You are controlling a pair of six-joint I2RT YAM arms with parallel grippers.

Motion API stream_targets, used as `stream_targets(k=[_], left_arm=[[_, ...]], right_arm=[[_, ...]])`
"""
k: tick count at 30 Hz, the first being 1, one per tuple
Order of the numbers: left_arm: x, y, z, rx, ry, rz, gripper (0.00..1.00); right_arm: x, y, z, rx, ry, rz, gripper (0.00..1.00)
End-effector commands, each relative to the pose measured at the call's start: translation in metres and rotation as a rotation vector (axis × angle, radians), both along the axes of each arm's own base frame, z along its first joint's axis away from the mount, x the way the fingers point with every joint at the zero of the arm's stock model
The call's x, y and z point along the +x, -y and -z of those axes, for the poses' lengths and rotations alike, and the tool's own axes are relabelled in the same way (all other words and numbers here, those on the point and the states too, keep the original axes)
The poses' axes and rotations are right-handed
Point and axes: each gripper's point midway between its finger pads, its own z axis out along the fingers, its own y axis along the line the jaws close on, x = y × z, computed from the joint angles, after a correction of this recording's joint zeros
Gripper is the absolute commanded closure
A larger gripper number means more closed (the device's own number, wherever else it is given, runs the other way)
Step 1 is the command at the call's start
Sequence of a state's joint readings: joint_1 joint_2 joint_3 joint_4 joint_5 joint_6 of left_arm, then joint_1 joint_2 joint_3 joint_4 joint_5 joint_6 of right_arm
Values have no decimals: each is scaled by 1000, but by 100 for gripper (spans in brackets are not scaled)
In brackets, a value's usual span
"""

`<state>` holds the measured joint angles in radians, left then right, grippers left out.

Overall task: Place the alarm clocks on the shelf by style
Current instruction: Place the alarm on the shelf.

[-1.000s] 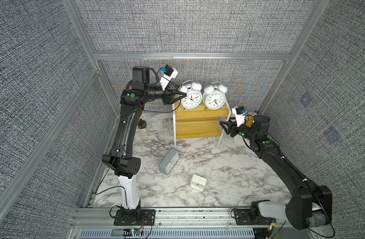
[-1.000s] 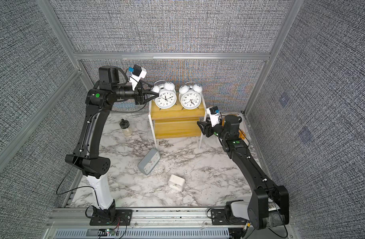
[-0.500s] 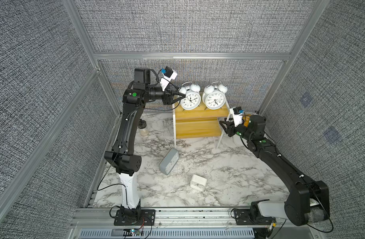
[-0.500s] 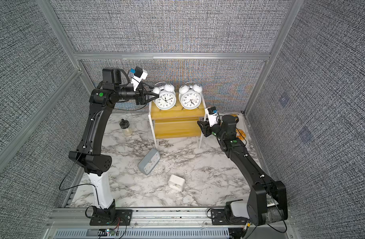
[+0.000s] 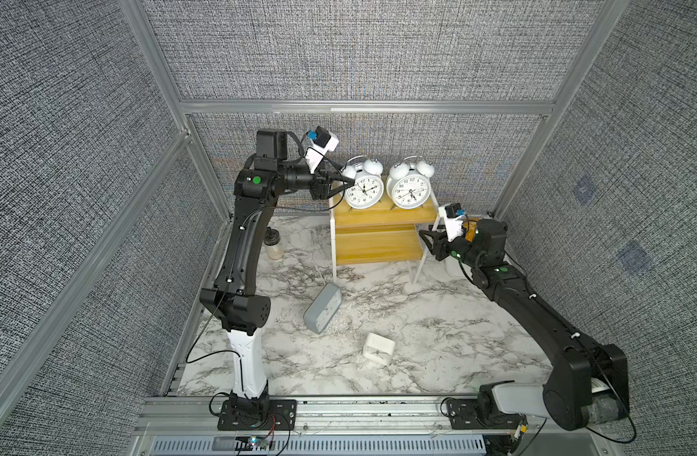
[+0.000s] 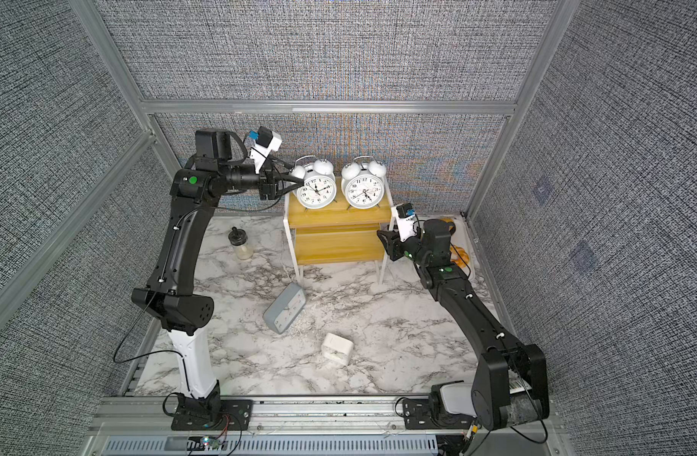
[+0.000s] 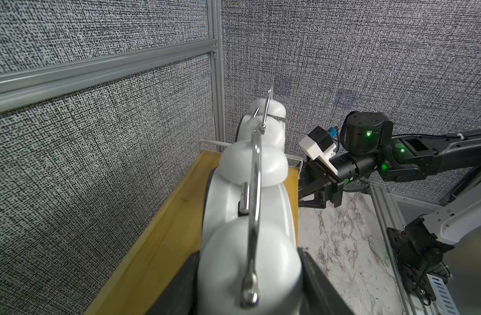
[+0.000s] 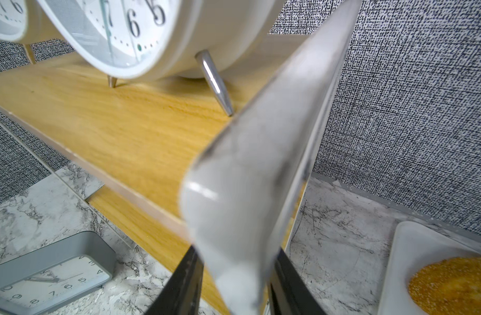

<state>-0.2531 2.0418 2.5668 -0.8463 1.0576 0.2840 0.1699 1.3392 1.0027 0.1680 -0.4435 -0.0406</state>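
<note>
Two round white twin-bell alarm clocks stand side by side on the top board of the shelf (image 5: 378, 244) (image 6: 335, 246), which is yellow with a white frame. My left gripper (image 5: 344, 181) (image 6: 295, 181) (image 7: 247, 256) reaches in from the left, shut on a bell of the left clock (image 5: 364, 191) (image 6: 317, 191). The right clock (image 5: 410, 191) (image 6: 364, 192) (image 8: 124, 32) stands free. My right gripper (image 5: 425, 237) (image 6: 383, 239) (image 8: 235, 252) is shut on the shelf's white side post (image 8: 261, 163). A grey-blue rectangular clock (image 5: 323, 308) (image 6: 285, 308) (image 8: 51, 267) and a small white clock (image 5: 378, 349) (image 6: 337, 348) lie on the marble.
A small lidded jar (image 5: 275, 246) (image 6: 242, 246) stands left of the shelf near the left arm. A white tray (image 6: 468, 241) (image 8: 402, 259) with bread lies behind the right arm at the back right. Padded walls close in on three sides.
The right gripper's jaws have narrowed onto the shelf's side post. The left arm has shifted slightly while keeping hold of the left clock's bell. The left clock has shifted slightly with it; the right clock has not moved.
</note>
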Motion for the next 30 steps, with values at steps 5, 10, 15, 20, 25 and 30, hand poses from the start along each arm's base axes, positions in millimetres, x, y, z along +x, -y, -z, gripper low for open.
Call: stream_targets(k=[5, 10, 15, 20, 25, 30], left_arm=[[-6, 1, -12, -20, 45, 32, 66], [-7, 0, -3, 7, 31, 28, 66], [-5, 0, 4, 20, 12, 31, 65], [-4, 0, 6, 22, 11, 30, 60], [-4, 0, 4, 20, 15, 27, 44], [-3, 1, 3, 14, 13, 26, 34]], right_arm=[[3, 1, -4, -1, 20, 9, 58], [3, 2, -6, -2, 25, 15, 58], [4, 1, -4, 4, 20, 12, 58], [4, 1, -2, 5, 12, 12, 59], [4, 0, -1, 5, 11, 10, 59], [5, 0, 1, 6, 4, 10, 59]])
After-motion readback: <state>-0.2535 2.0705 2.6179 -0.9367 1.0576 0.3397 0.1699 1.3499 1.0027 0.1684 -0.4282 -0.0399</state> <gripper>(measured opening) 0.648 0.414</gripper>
